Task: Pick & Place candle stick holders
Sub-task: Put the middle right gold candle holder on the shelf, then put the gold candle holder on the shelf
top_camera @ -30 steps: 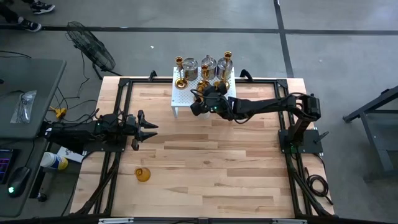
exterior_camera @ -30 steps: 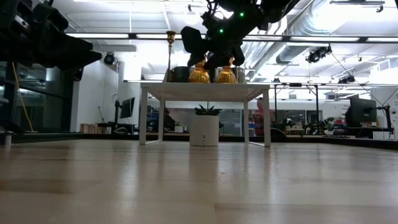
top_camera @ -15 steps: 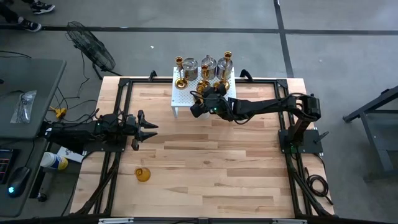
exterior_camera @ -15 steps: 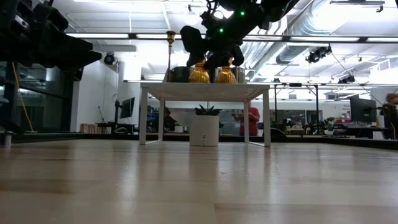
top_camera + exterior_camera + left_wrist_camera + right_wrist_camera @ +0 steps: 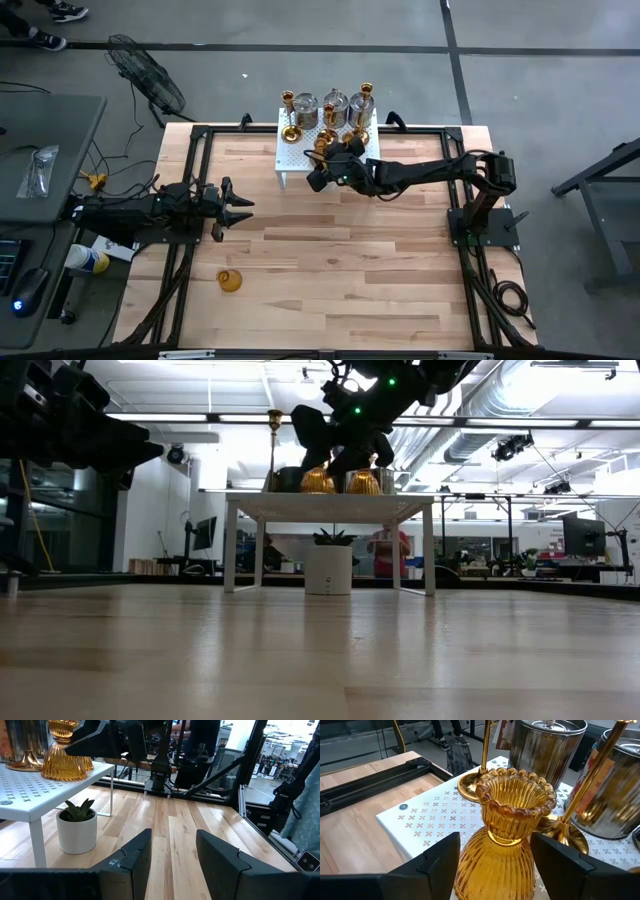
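1. Amber holder [image 5: 507,837]: translucent orange-gold glass, vertical ribbing, beaded rim
2. Rack [image 5: 427,827]: white, cross-shaped perforations
3. Jars [image 5: 547,747]: silvery-grey
4. Candlesticks [image 5: 482,757]: polished gold
5. Table [image 5: 330,270]: pale wood planks

My right gripper [image 5: 318,172] is out over the near edge of the white rack [image 5: 292,157] at the far side of the surface [image 5: 340,270], just beside an amber holder [image 5: 327,139]. Fingers not discernible from up here. On the rack: gold candlesticks [image 5: 366,100], silvery jars [image 5: 334,105]. My left gripper [image 5: 240,206] waits w/ fingers apart at the left side, well apart from the rack. One amber holder [image 5: 230,281] sits alone on the wood nearer the front-left. Fan [image 5: 150,85] on the floor beyond.
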You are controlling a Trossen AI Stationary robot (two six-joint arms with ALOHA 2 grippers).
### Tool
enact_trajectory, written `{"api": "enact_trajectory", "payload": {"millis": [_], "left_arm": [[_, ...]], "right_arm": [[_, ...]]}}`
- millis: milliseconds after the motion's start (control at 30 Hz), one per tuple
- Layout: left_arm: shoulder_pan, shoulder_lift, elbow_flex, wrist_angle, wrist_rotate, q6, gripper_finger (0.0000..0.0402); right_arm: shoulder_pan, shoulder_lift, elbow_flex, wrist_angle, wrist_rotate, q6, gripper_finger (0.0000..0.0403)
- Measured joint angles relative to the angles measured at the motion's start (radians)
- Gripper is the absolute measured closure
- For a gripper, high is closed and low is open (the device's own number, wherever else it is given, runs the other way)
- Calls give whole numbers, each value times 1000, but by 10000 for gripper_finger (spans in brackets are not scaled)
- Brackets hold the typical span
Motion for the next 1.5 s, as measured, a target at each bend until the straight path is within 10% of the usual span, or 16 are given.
{"api": "enact_trajectory", "payload": {"millis": [1500], "left_arm": [[0,0,0,0,0,0,250]], "right_arm": [[34,-25,0,-81,26,3,167]]}}
